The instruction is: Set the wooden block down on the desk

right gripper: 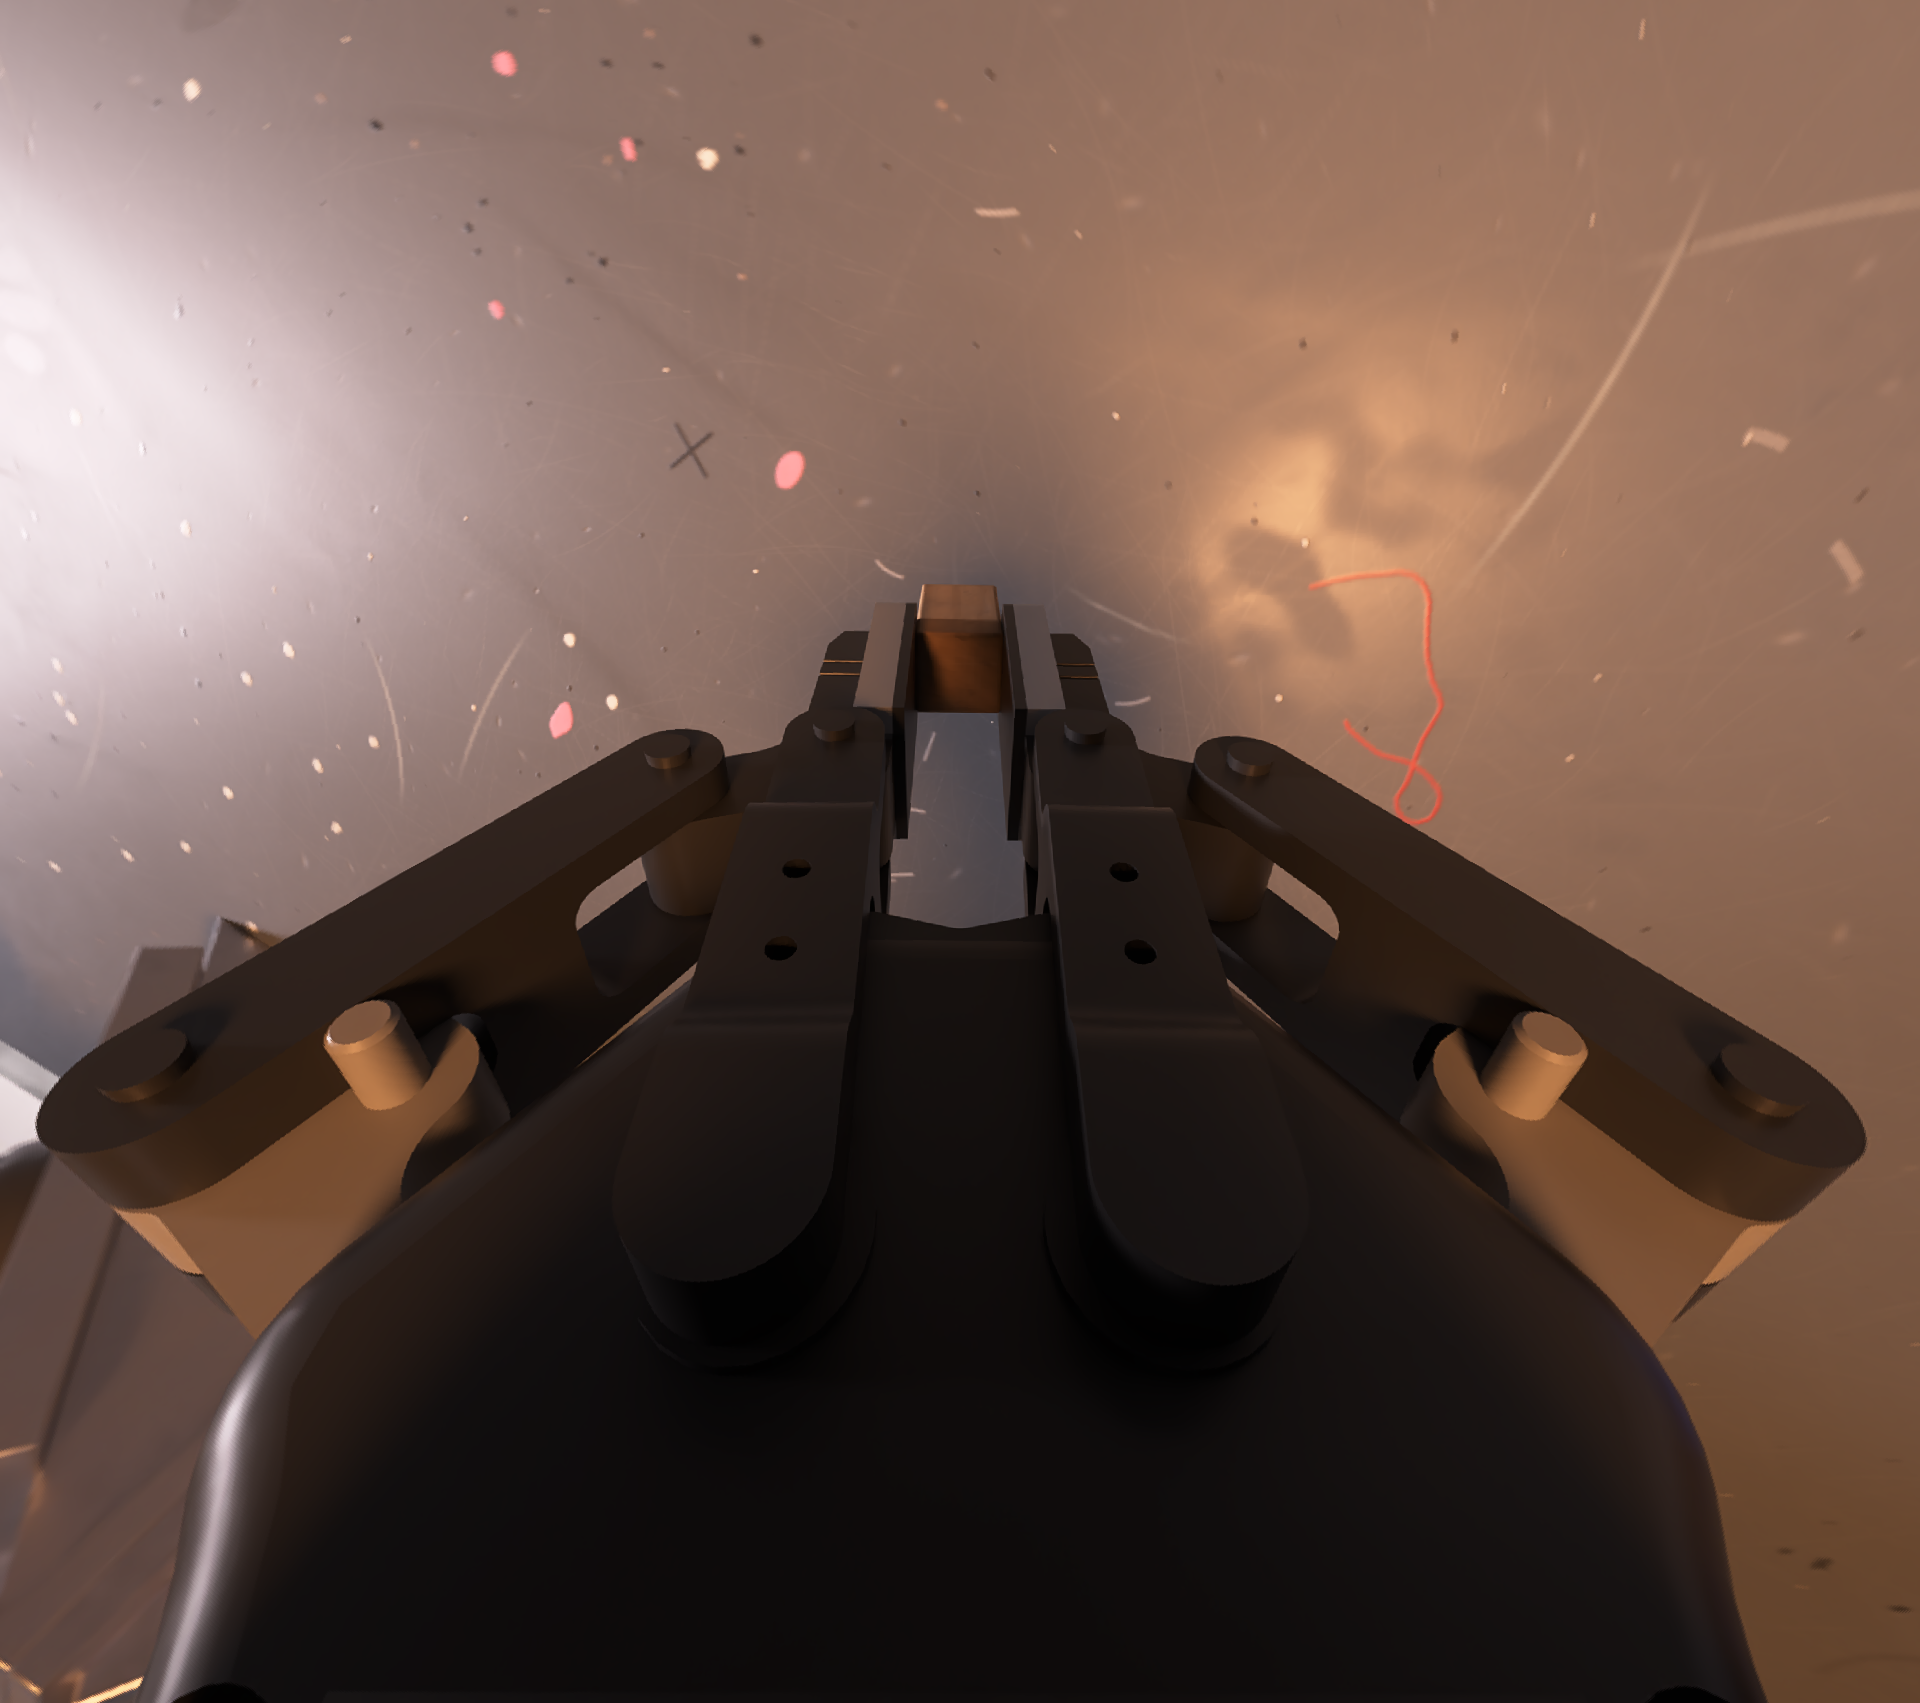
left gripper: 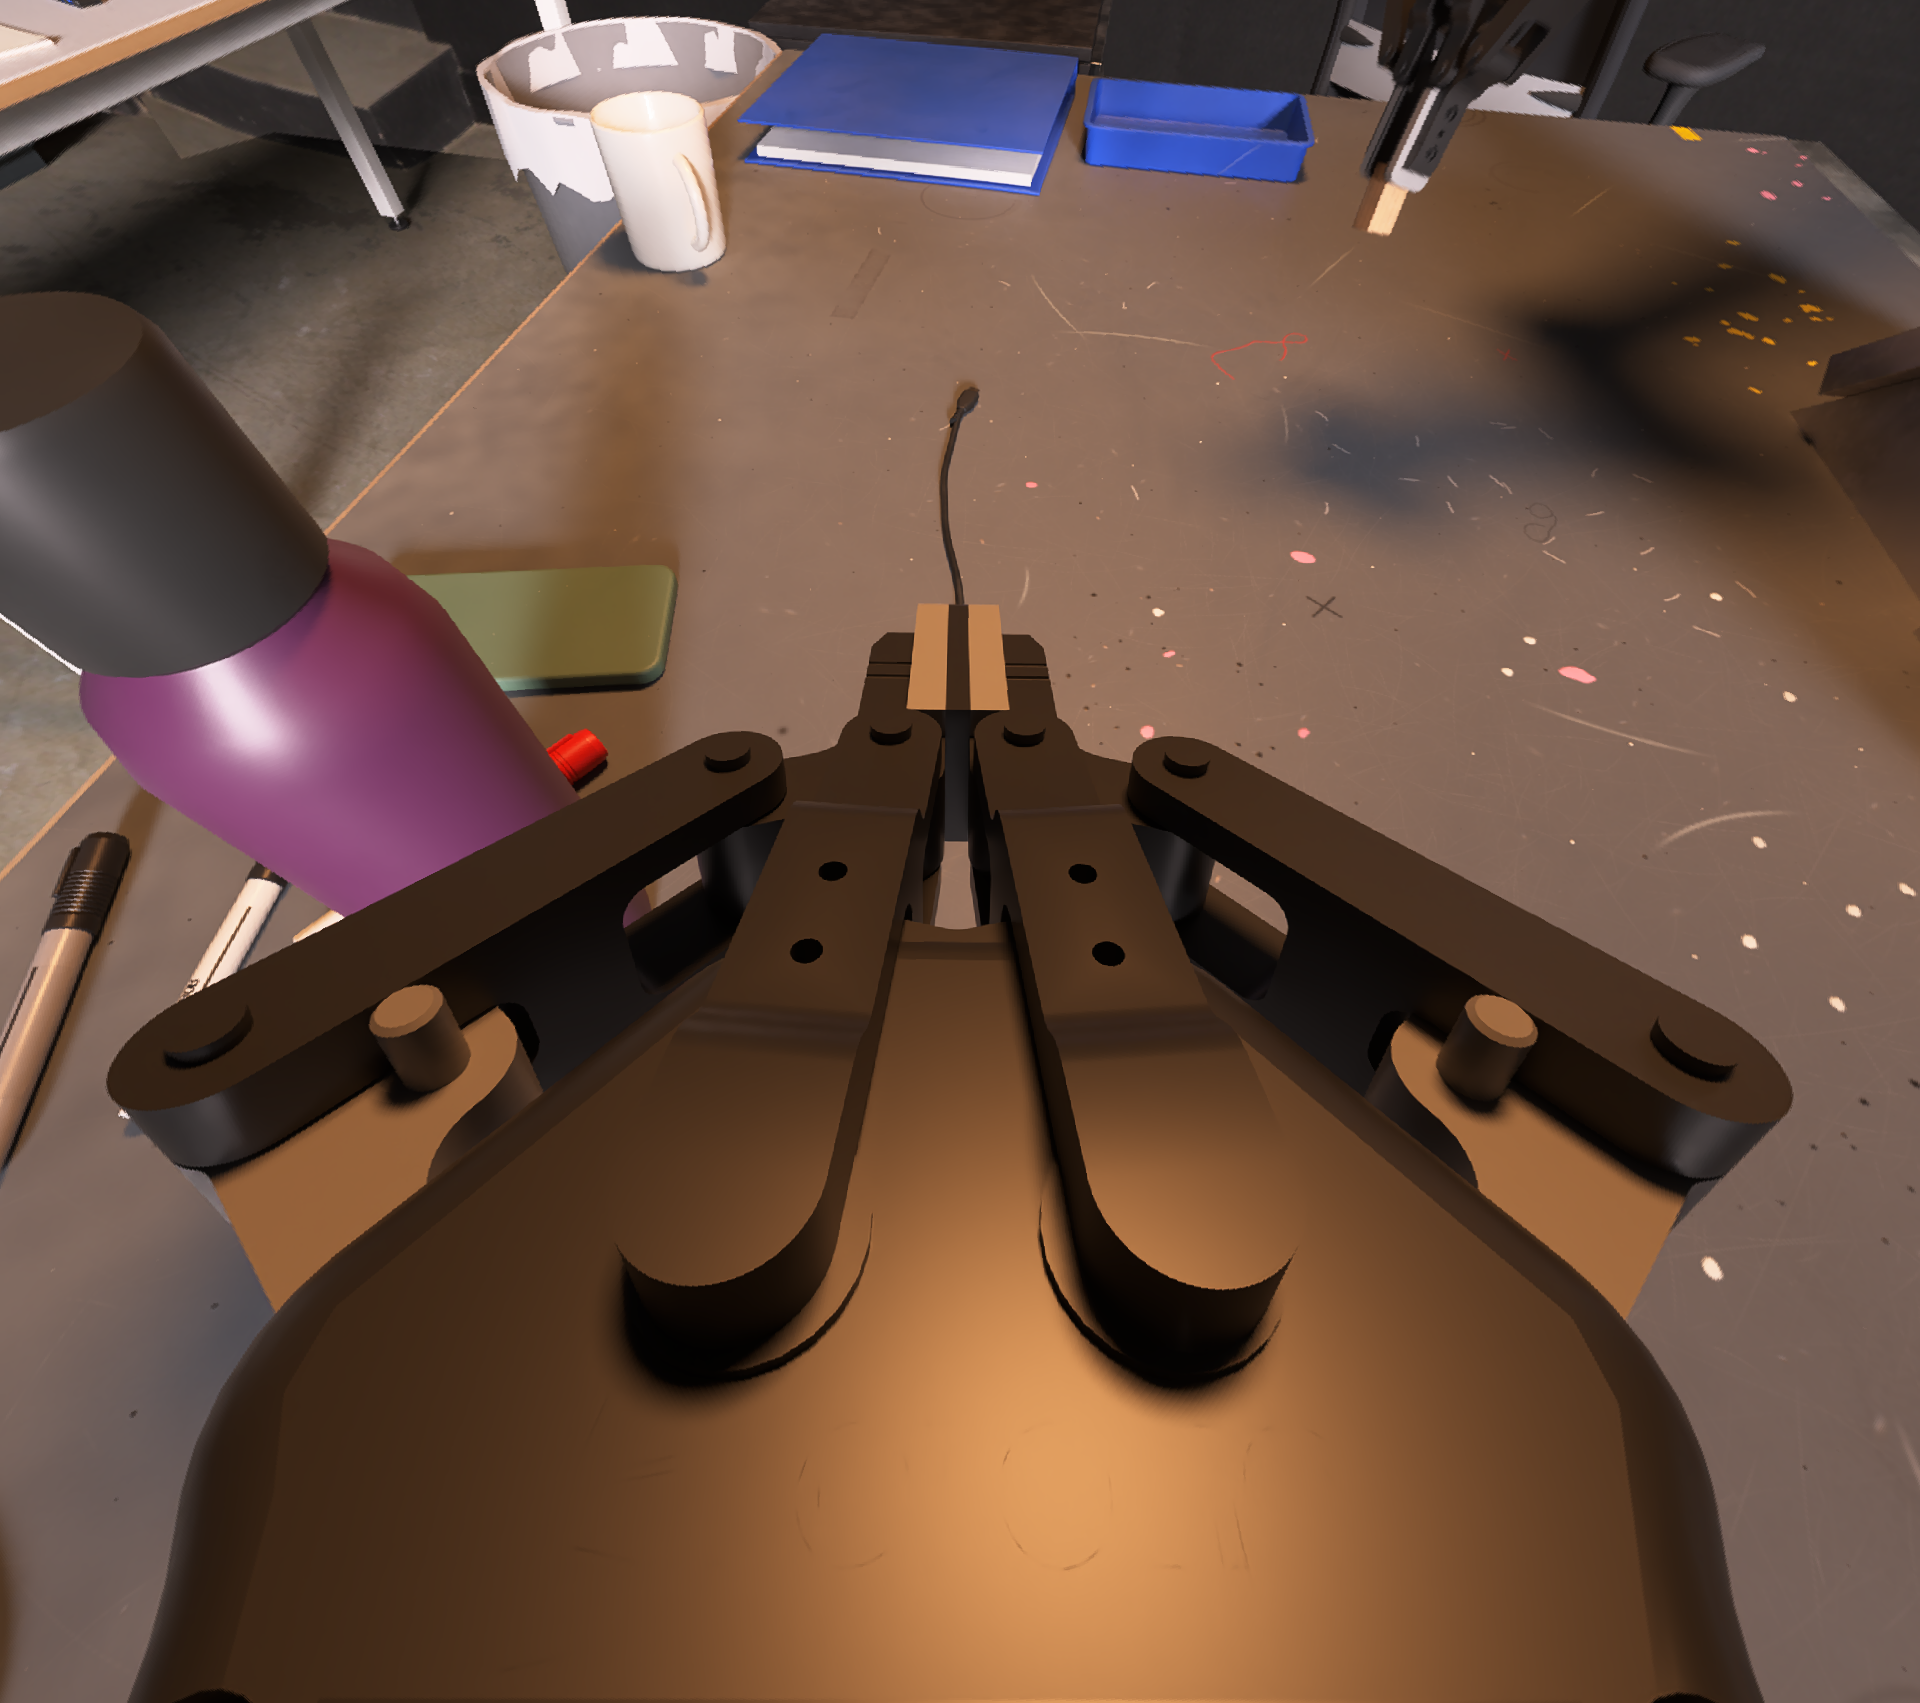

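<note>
The wooden block (right gripper: 956,645) is a small light-brown piece clamped between my right gripper's (right gripper: 956,671) fingertips, its end sticking out past them. It hangs above the scratched, paint-speckled desk (right gripper: 1143,251). In the left wrist view the right gripper (left gripper: 1403,173) comes down at the far right of the desk (left gripper: 1143,427) with the block (left gripper: 1382,207) poking out below its fingers, clear of the surface. My left gripper (left gripper: 957,656) is shut and empty, its pads pressed together, low over the near middle of the desk.
A purple bottle (left gripper: 312,718), a green pad (left gripper: 561,625), a red cap (left gripper: 577,754) and markers (left gripper: 62,947) lie near left. A black cable (left gripper: 951,490) lies ahead. A white mug (left gripper: 660,178), blue binder (left gripper: 914,105) and blue tray (left gripper: 1195,126) stand at the back.
</note>
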Tool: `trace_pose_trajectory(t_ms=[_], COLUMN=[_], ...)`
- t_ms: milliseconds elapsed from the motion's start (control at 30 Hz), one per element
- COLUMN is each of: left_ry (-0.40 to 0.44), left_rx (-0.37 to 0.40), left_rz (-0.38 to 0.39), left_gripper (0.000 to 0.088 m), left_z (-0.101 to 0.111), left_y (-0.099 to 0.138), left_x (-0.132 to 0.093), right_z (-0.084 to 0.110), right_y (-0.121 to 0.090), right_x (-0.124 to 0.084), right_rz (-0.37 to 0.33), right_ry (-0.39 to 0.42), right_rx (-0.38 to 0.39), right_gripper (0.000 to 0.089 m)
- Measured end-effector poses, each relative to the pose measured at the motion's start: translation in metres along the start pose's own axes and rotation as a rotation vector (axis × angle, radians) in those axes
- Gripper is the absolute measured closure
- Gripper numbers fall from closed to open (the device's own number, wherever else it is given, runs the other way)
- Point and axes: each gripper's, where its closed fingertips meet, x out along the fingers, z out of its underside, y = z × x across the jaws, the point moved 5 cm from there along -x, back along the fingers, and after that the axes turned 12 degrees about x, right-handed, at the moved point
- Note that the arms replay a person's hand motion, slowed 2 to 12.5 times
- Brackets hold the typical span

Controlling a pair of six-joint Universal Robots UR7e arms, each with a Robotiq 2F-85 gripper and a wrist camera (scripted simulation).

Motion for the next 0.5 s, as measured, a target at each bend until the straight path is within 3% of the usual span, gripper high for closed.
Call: trace_pose_trajectory(t_ms=[200, 500], left_ry=[-0.001, -0.004], left_rx=[0.003, 0.007], left_rz=[-0.001, 0.0], left_gripper=[0.0882, 0.0882], left_z=[0.0, 0.0], left_y=[0.0, 0.0], left_x=[0.0, 0.0], right_z=[0.005, 0.004], right_y=[0.034, 0.048], right_x=[0.03, 0.05], right_rz=[0.019, 0.06], right_ry=[-0.067, -0.07], right_rx=[0.169, 0.231], right_gripper=[0.0751, 0.0751])
